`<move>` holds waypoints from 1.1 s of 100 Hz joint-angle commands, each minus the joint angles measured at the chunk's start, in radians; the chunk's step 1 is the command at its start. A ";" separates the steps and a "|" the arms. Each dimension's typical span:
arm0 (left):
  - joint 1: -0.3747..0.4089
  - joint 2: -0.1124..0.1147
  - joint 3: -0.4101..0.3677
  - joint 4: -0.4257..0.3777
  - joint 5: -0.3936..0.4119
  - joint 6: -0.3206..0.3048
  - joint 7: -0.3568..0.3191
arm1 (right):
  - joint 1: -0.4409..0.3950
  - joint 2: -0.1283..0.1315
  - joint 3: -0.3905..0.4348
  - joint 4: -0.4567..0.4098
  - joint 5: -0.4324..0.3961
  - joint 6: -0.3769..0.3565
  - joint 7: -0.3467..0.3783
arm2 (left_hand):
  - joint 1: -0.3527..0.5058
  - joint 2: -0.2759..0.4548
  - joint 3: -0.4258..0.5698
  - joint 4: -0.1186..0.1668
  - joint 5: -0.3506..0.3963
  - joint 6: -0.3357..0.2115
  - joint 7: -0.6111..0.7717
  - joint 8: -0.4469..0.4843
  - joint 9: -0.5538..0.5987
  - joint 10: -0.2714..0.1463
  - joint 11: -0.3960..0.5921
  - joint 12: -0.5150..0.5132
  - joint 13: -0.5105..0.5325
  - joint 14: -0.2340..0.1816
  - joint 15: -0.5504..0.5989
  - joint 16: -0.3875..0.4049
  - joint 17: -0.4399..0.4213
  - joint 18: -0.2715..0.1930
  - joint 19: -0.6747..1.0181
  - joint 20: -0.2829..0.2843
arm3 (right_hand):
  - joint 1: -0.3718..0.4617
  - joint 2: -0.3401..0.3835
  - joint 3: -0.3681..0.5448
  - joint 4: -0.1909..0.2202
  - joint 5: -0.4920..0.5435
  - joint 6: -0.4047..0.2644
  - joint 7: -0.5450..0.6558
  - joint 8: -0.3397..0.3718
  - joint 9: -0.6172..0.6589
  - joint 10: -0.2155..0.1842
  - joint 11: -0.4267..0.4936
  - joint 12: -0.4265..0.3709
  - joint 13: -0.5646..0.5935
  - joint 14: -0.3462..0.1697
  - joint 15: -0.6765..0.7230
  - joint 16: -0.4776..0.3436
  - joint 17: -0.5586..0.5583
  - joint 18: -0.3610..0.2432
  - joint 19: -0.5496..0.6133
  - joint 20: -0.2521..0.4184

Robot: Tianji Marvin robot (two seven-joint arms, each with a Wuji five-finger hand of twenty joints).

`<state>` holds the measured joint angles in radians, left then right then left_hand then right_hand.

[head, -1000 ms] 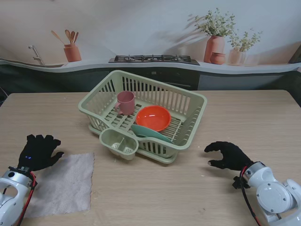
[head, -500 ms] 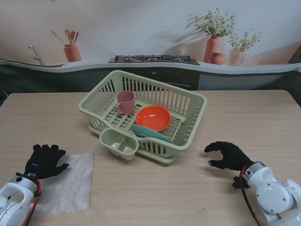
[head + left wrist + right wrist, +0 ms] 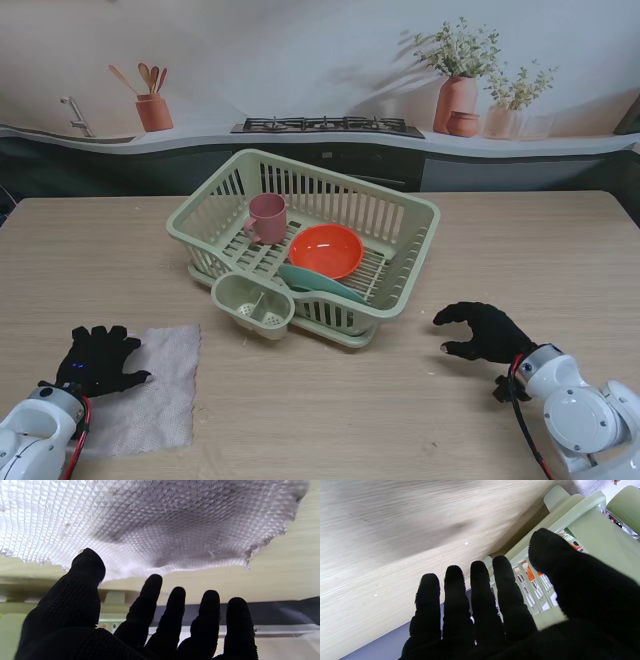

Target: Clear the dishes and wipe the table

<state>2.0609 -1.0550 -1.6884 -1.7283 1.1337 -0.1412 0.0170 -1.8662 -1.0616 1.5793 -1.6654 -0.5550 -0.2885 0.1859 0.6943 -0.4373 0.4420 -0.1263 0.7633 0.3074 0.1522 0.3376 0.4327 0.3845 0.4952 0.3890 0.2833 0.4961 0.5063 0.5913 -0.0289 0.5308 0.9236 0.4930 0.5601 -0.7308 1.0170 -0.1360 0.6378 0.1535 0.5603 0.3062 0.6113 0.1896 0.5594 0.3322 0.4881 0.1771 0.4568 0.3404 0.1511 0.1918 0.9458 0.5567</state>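
A white wiping cloth lies flat on the wooden table at the near left; the left wrist view shows its weave close up. My left hand hovers over the cloth's left edge with fingers spread, open and holding nothing. The green dish rack in the middle holds a pink cup, an orange bowl and a teal plate. My right hand rests open, fingers loosely curled, to the right of the rack.
A small cutlery cup hangs on the rack's near corner. Behind the table runs a counter with a stove, a utensil pot and potted plants.
My left hand has slid nearer to me and slightly right, over the cloth's left edge. The right hand, the rack and the dishes have stayed put.
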 commanded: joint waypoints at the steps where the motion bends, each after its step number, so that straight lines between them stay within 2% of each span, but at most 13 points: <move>1: 0.016 -0.003 0.003 -0.006 0.000 0.012 -0.014 | -0.005 0.001 -0.003 -0.004 -0.004 0.002 0.016 | -0.038 0.039 -0.032 0.031 -0.047 0.016 -0.022 -0.005 -0.043 -0.022 -0.017 -0.027 -0.039 -0.012 -0.027 -0.014 -0.027 -0.009 -0.051 -0.034 | -0.035 0.007 -0.018 -0.009 -0.014 -0.016 -0.003 -0.008 -0.023 -0.025 -0.013 -0.007 -0.032 -0.031 -0.020 -0.009 -0.012 -0.017 -0.016 0.004; 9: 0.022 -0.004 0.007 -0.004 -0.009 0.027 -0.020 | -0.005 0.001 -0.004 -0.004 -0.004 0.003 0.016 | -0.039 0.049 -0.059 0.034 -0.067 0.010 -0.027 -0.006 -0.069 -0.034 -0.023 -0.031 -0.059 -0.028 -0.059 -0.022 -0.047 -0.020 -0.101 -0.068 | -0.035 0.008 -0.018 -0.009 -0.014 -0.016 -0.003 -0.008 -0.022 -0.024 -0.013 -0.007 -0.033 -0.030 -0.021 -0.009 -0.012 -0.016 -0.016 0.005; 25: 0.018 -0.005 0.022 0.012 -0.043 0.041 -0.028 | -0.005 0.001 -0.007 -0.005 -0.003 0.009 0.017 | -0.053 0.051 -0.082 0.036 -0.093 -0.005 -0.034 -0.006 -0.104 -0.050 -0.037 -0.038 -0.089 -0.052 -0.094 -0.032 -0.071 -0.029 -0.150 -0.091 | -0.036 0.010 -0.019 -0.009 -0.014 -0.016 -0.003 -0.008 -0.022 -0.023 -0.013 -0.007 -0.032 -0.032 -0.021 -0.009 -0.013 -0.016 -0.017 0.006; 47: 0.006 -0.005 0.036 0.030 -0.108 0.034 -0.059 | -0.003 0.001 -0.010 -0.005 -0.002 0.011 0.018 | -0.053 0.050 -0.090 0.039 -0.097 -0.010 -0.030 0.000 -0.113 -0.057 -0.035 -0.039 -0.086 -0.060 -0.103 -0.029 -0.060 -0.022 -0.162 -0.088 | -0.038 0.010 -0.020 -0.009 -0.014 -0.017 -0.003 -0.008 -0.023 -0.025 -0.014 -0.007 -0.032 -0.033 -0.022 -0.009 -0.015 -0.010 -0.019 0.007; 64: -0.001 -0.001 0.050 0.028 -0.132 0.071 -0.121 | -0.002 0.001 -0.010 -0.004 -0.004 0.009 0.017 | -0.040 0.021 -0.079 0.042 -0.116 -0.010 -0.036 0.001 -0.137 -0.071 -0.035 -0.039 -0.098 -0.067 -0.110 -0.027 -0.057 -0.011 -0.168 -0.082 | -0.039 0.011 -0.021 -0.009 -0.014 -0.018 -0.003 -0.008 -0.022 -0.026 -0.014 -0.007 -0.031 -0.033 -0.023 -0.009 -0.015 -0.007 -0.019 0.009; 66: -0.002 -0.001 0.051 0.028 -0.135 0.077 -0.130 | -0.002 0.001 -0.010 -0.004 -0.004 0.009 0.017 | -0.059 -0.002 -0.013 0.034 -0.117 -0.009 -0.034 0.009 -0.140 -0.071 -0.031 -0.039 -0.098 -0.068 -0.113 -0.019 -0.052 -0.008 -0.175 -0.069 | -0.038 0.012 -0.020 -0.009 -0.013 -0.019 -0.002 -0.008 -0.023 -0.025 -0.014 -0.007 -0.031 -0.034 -0.023 -0.009 -0.015 -0.008 -0.019 0.009; 69: -0.004 0.000 0.054 0.027 -0.137 0.085 -0.142 | -0.002 0.001 -0.010 -0.004 -0.003 0.009 0.017 | -0.057 -0.017 0.012 0.032 -0.118 -0.006 -0.034 0.012 -0.143 -0.074 -0.027 -0.038 -0.094 -0.068 -0.111 -0.016 -0.043 -0.002 -0.173 -0.064 | -0.039 0.012 -0.021 -0.009 -0.013 -0.018 -0.003 -0.008 -0.023 -0.026 -0.014 -0.007 -0.031 -0.034 -0.023 -0.009 -0.015 -0.009 -0.019 0.009; 78: -0.010 0.003 0.066 0.031 -0.126 0.107 -0.154 | -0.003 0.001 -0.010 -0.005 -0.003 0.009 0.017 | -0.055 -0.097 0.199 0.019 -0.111 0.007 -0.024 0.033 -0.143 -0.057 0.007 -0.020 -0.056 -0.050 -0.059 0.016 0.000 0.034 -0.100 -0.033 | -0.038 0.012 -0.021 -0.009 -0.013 -0.017 -0.003 -0.008 -0.022 -0.026 -0.015 -0.007 -0.032 -0.034 -0.024 -0.009 -0.016 -0.007 -0.020 0.010; 85: -0.015 0.004 0.075 0.038 -0.115 0.120 -0.155 | -0.003 0.001 -0.010 -0.005 -0.002 0.008 0.017 | -0.015 -0.154 0.320 0.016 -0.099 0.015 -0.015 0.049 -0.135 -0.038 0.037 -0.004 -0.019 -0.026 0.013 0.051 0.059 0.051 0.036 0.013 | -0.040 0.014 -0.022 -0.009 -0.013 -0.020 -0.003 -0.008 -0.023 -0.027 -0.015 -0.007 -0.031 -0.035 -0.024 -0.009 -0.016 -0.006 -0.021 0.011; 94: -0.020 0.004 0.088 0.048 -0.106 0.141 -0.151 | -0.002 0.001 -0.009 -0.005 -0.001 0.006 0.017 | 0.053 -0.184 0.407 0.018 -0.074 0.019 -0.002 0.066 -0.110 -0.022 0.066 0.011 0.021 -0.014 0.073 0.060 0.121 0.065 0.114 0.056 | -0.041 0.015 -0.023 -0.009 -0.012 -0.020 -0.003 -0.008 -0.023 -0.028 -0.015 -0.007 -0.031 -0.035 -0.025 -0.009 -0.015 -0.006 -0.021 0.012; 110: -0.038 0.004 0.107 0.074 -0.100 0.153 -0.126 | -0.003 0.000 -0.008 -0.005 -0.001 0.006 0.015 | 0.171 -0.176 0.497 0.031 -0.004 0.032 0.019 0.079 -0.043 0.021 0.110 0.035 0.112 0.019 0.204 0.087 0.250 0.065 0.205 0.121 | -0.040 0.015 -0.023 -0.009 -0.011 -0.020 -0.003 -0.008 -0.022 -0.027 -0.015 -0.007 -0.032 -0.035 -0.025 -0.008 -0.015 -0.006 -0.022 0.014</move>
<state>2.0125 -1.0476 -1.5945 -1.7099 1.0273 0.0049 -0.0766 -1.8652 -1.0613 1.5713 -1.6656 -0.5537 -0.2791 0.1889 0.7524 -0.5414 0.8955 -0.1188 0.6301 0.4291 0.0639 0.3806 0.3553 0.3604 0.5775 0.3972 0.3368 0.4848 0.6453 0.6538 0.1763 0.5634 1.0760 0.5774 0.5480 -0.7302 1.0166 -0.1360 0.6378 0.1475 0.5603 0.3062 0.6112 0.1823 0.5541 0.3322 0.4879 0.1673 0.4468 0.3405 0.1486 0.1928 0.9377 0.5592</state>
